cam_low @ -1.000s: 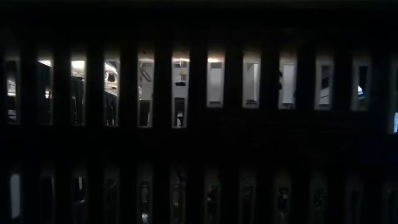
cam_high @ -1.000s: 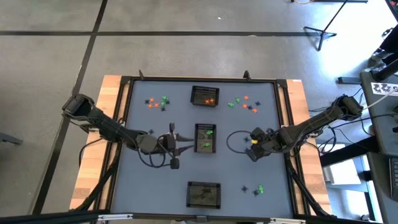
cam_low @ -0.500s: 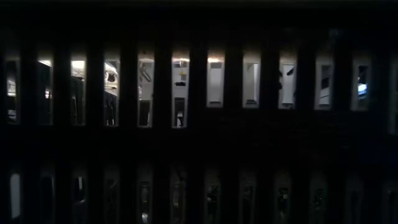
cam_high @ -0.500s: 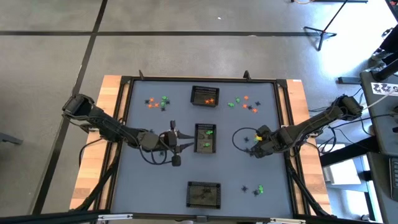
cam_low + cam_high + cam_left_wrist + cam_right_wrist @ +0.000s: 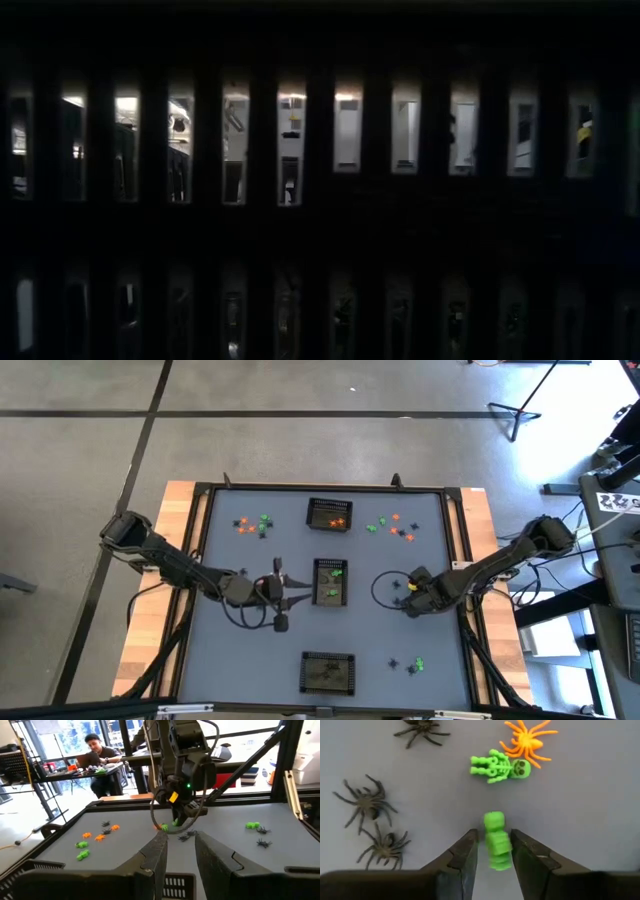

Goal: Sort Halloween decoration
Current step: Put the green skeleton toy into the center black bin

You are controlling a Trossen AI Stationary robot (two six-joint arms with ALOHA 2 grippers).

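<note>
Right gripper, pointing down over the table's right half, its fingers part open around a green figure, not gripping it. Since the earlier frame the gripper has come down closer to the table. Just beyond it lie a green skeleton, an orange spider and three black spiders. Left gripper is unmoved beside the middle basket, fingers slightly apart, nothing between them. More trinkets lie near the far corners and the near right corner.
</note>
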